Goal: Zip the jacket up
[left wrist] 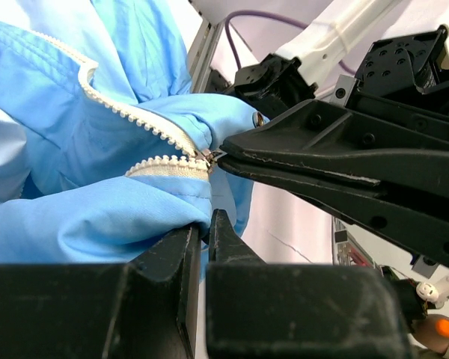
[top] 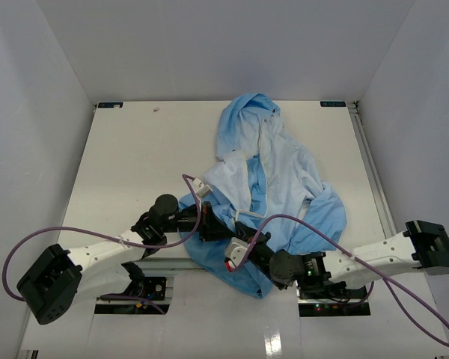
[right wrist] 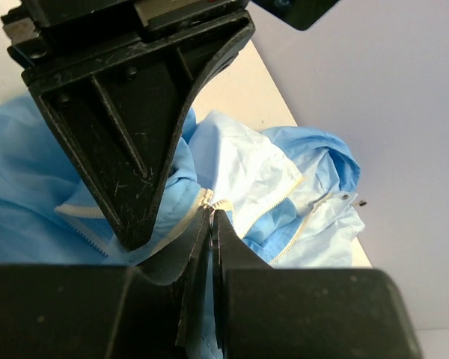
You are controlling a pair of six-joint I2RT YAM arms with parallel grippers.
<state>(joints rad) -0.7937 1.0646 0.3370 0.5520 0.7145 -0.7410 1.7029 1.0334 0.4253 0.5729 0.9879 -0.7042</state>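
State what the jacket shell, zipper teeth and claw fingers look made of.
Jacket: thin woven synthetic, probably nylon; faint sheen, crisp wrinkles.
Zipper teeth: likely moulded plastic; off-white, matte.
Right claw fingers: hard black plastic, seemingly; matte, scuffed pale scratches.

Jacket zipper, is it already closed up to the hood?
No, on the jacket the two zipper rows split apart right at the right gripper.

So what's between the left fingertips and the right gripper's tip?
A fold of blue jacket beneath the zipper teeth, nothing bare; left wrist view shows it.
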